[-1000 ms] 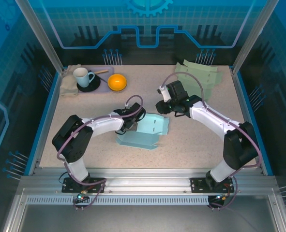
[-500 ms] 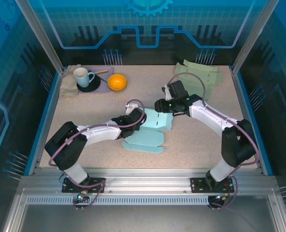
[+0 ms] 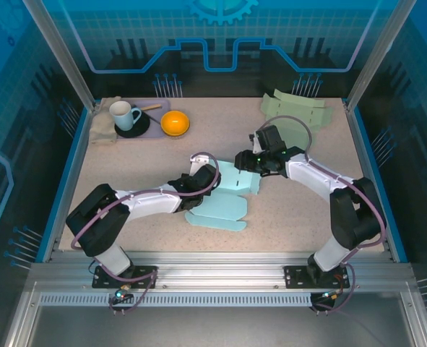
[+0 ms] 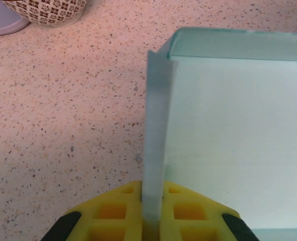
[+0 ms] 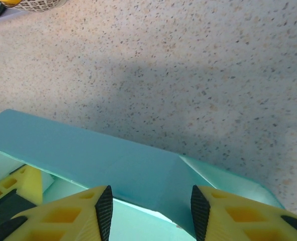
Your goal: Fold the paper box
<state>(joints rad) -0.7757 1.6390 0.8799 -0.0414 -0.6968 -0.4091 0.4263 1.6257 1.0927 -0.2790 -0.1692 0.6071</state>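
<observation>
Smooth matt pale-teal card for the paper box (image 3: 224,189), table (image 3: 292,217) speckled stone-look matt top, left hand (image 4: 152,193) in matt yellow moulded plastic, mug (image 3: 123,115) glossy light-blue ceramic, bowl (image 3: 175,123) glossy orange, cloth (image 3: 101,131) soft beige

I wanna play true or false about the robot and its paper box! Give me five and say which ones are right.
1. The left hand is pinching a wall of the box. True.
2. The mug is blue. True.
3. The bowl sits to the right of the mug. True.
4. The right hand is squeezed shut. False: its fingers stand apart.
5. The spare sheets lie at the near left corner. False: they lie at the far right corner.
</observation>
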